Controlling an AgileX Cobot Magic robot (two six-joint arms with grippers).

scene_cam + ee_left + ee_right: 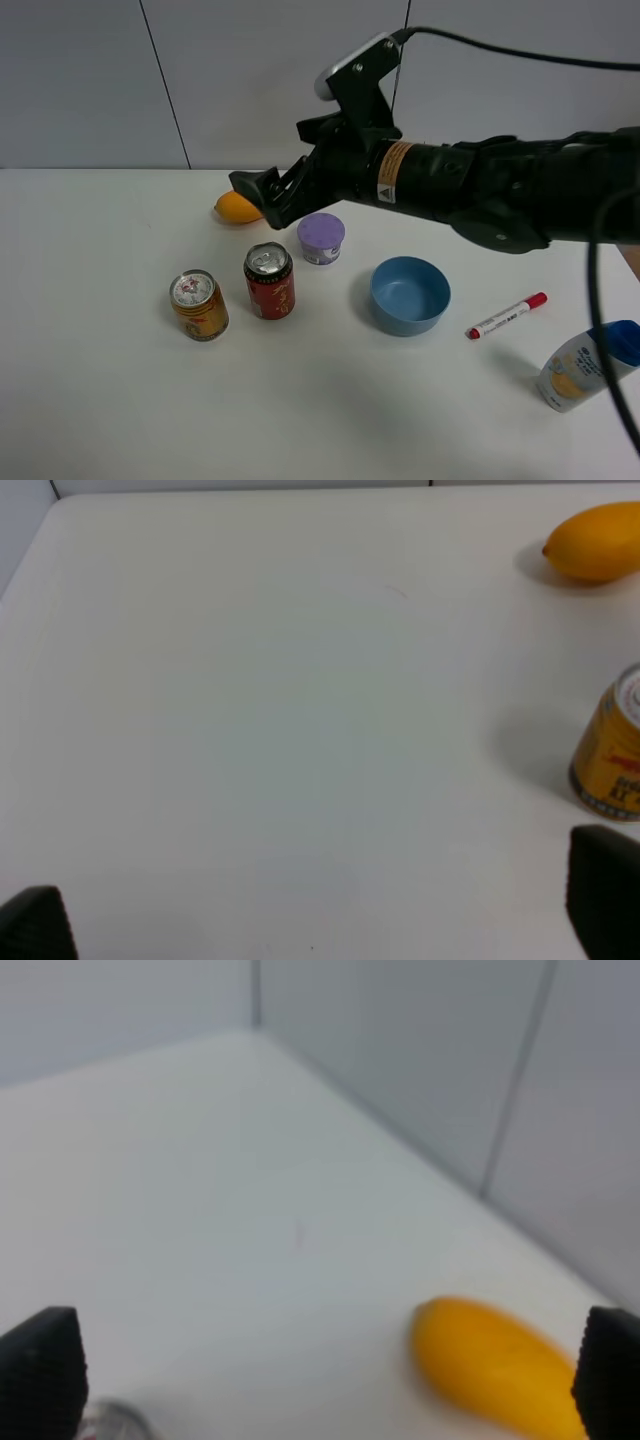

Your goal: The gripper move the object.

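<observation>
Right claw [262, 195] hangs spread wide, gripping nothing, near the yellow fruit [495, 1365]. Only my overhead view clearly shows the red can [269, 281] upright, just beside the gold can [198, 305], and the blue bowl [410, 293], inside bare. Left claw [320, 910] spread too.

It looked like a lab. A white table [100, 400] met plain grey wall panels [80, 80], a robot arm [480, 185] overhead.

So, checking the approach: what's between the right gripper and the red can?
Nothing; only bare table between gripper and can, seen in the high view.
</observation>
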